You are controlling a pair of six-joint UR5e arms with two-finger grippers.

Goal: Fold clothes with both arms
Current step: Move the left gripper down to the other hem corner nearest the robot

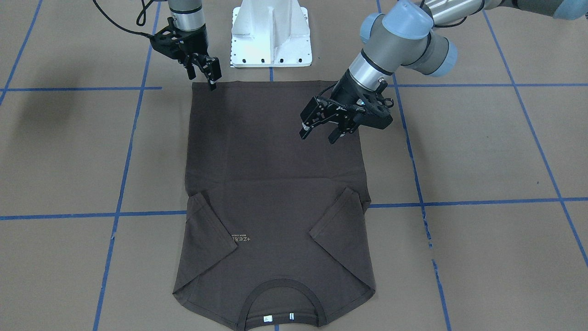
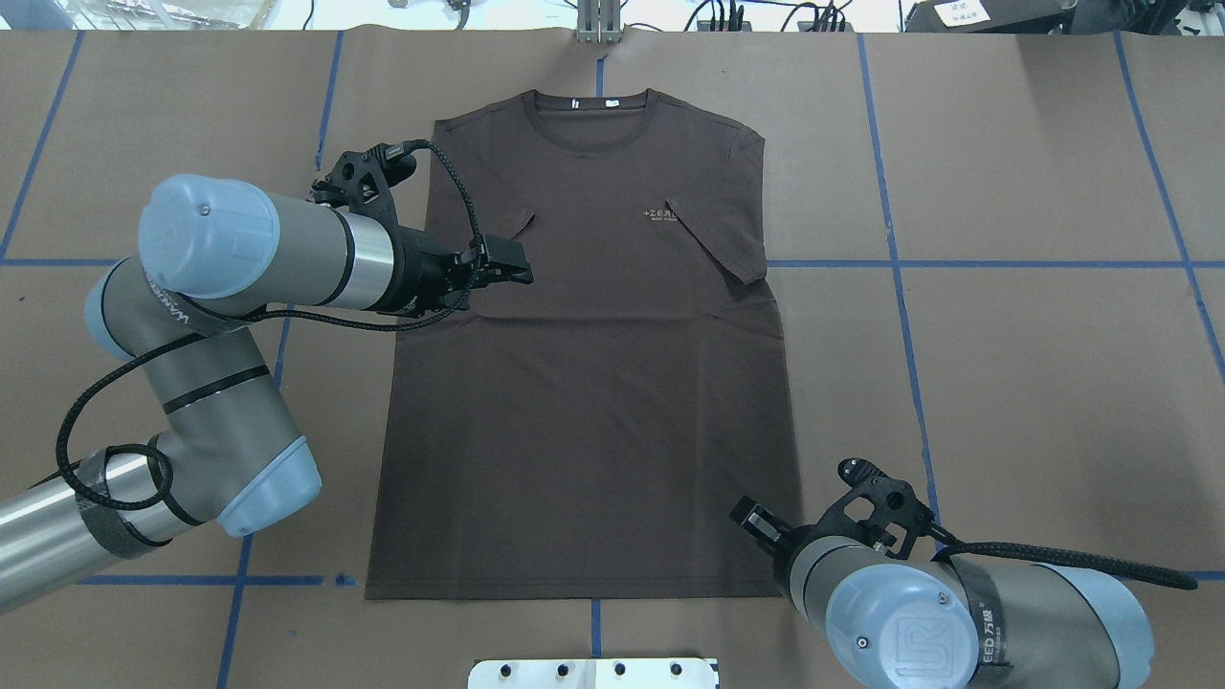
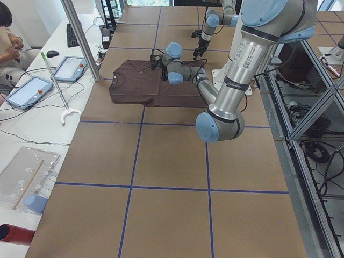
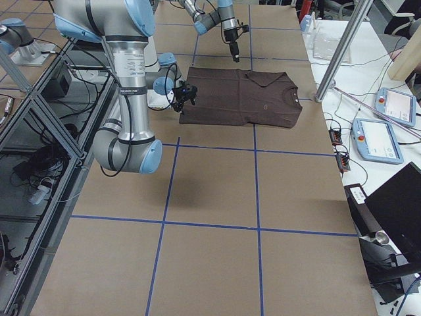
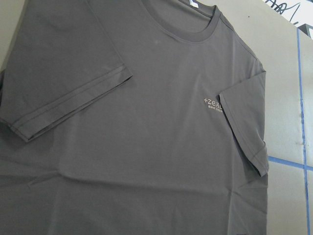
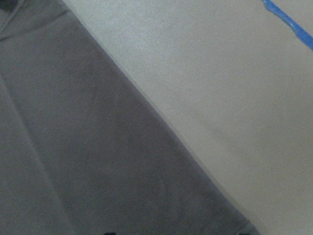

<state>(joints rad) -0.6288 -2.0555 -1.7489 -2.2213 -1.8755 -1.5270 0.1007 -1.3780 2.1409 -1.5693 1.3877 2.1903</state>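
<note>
The dark brown T-shirt (image 1: 275, 184) lies flat and face up on the table, its collar at the far side from the robot and both sleeves folded in over the chest. It also shows in the overhead view (image 2: 593, 402). My left gripper (image 1: 320, 133) is open and empty, and hovers over the shirt's left side just below the folded sleeve; it also shows in the overhead view (image 2: 522, 270). My right gripper (image 1: 202, 77) looks open and empty. It stands at the hem corner nearest the robot on the right side, also seen in the overhead view (image 2: 756, 522).
The white pedestal base (image 1: 271, 34) stands just behind the hem. Blue tape lines cross the brown table cover (image 2: 1005, 335). A side table with tablets (image 3: 70, 69) and a metal pole (image 3: 80, 37) lies beyond the collar end.
</note>
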